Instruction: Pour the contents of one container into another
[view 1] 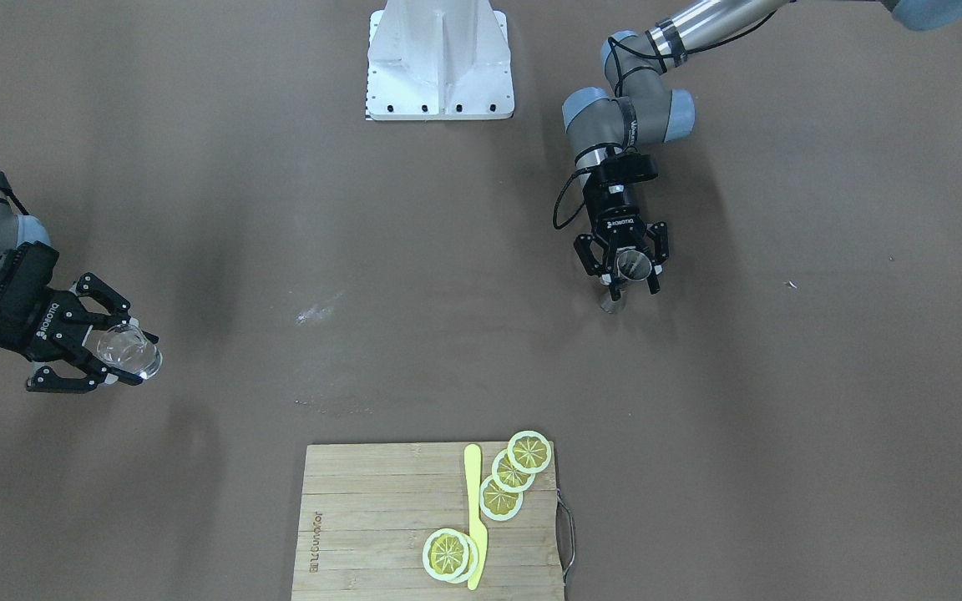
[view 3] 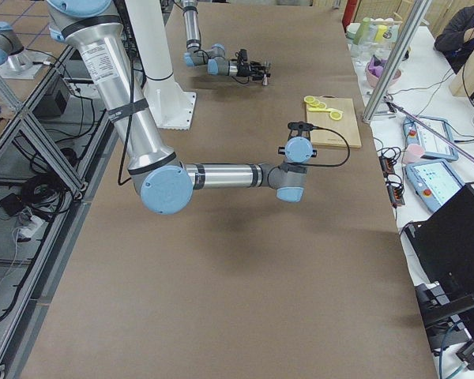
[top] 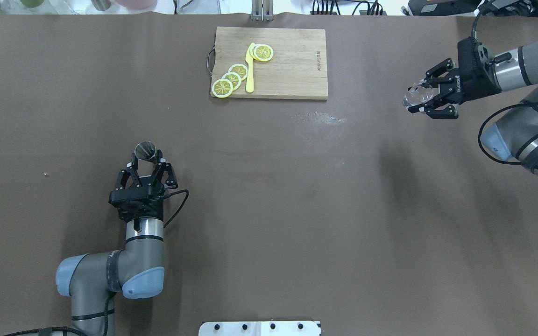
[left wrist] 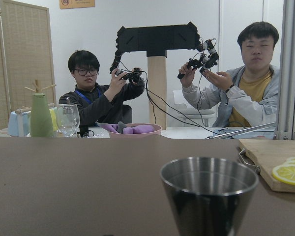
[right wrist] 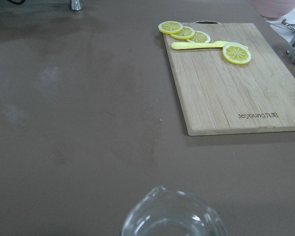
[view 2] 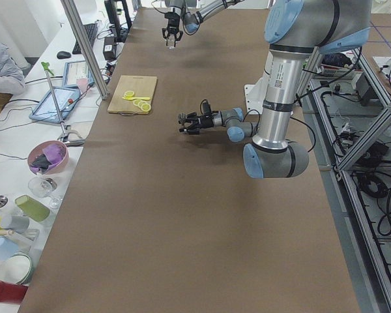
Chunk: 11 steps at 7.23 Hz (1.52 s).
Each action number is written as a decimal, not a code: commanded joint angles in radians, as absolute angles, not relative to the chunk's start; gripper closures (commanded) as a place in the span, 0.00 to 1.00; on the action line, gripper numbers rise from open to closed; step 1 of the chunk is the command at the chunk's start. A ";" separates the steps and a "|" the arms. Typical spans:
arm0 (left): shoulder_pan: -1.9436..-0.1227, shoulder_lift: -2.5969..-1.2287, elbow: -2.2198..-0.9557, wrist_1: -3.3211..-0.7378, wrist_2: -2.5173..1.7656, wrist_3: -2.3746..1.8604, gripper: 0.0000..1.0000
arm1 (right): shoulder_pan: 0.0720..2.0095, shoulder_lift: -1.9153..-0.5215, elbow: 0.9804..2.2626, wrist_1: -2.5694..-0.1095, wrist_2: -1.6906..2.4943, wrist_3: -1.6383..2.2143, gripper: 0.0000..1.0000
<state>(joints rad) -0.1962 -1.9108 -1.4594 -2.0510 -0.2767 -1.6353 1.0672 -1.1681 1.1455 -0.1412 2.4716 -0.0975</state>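
Right gripper (top: 421,98): Its fingers are squeezing a glass cup (view 1: 124,348) by the sides. It is holding the cup up off the table (top: 269,210), far out on the robot's right, with the mouth tipping sideways.
Glass cup: It is clear and has a little spout on the rim. I think it is smooth, slippery and easy to break. A soft, steady squeeze round the middle looks best. I cannot tell if anything is inside.
Left gripper (top: 146,163): Its fingers are sitting on both sides of a metal cup (top: 146,150), low down, and they are still closing on it.
Metal cup: It is standing straight up on the robot's left, with its mouth open to the top. It looks hard, light and shiny, so it may slip. Holding it low will keep the rim free.
Gap: The two cups are well apart, so they are going to need to come together for pouring.
Board (top: 287,65): It is lying at the far edge with lemon slices (top: 231,79) and a yellow knife (top: 250,70) on it, away from both cups.
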 commanded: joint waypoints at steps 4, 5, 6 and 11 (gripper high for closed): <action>-0.198 -1.948 -1.465 -2.045 -0.299 -1.559 1.00 | 1.068 -1.164 1.146 -0.144 2.471 -0.092 1.00; -0.198 -1.982 -1.471 -2.046 -0.349 -1.395 1.00 | 1.074 -1.157 1.146 -0.152 2.471 -0.092 1.00; -0.199 -1.991 -1.501 -2.048 -0.380 -1.359 1.00 | 1.080 -1.135 1.149 -0.185 2.473 -0.092 1.00; -0.245 -2.086 -1.585 -2.063 -0.548 -1.092 1.00 | 1.078 -1.071 1.212 -0.307 2.476 -0.106 1.00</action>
<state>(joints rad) -0.2347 -2.0440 -1.5830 -2.0601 -0.5025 -1.1329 1.0783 -1.0786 1.1935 -0.2919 2.4741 -0.1037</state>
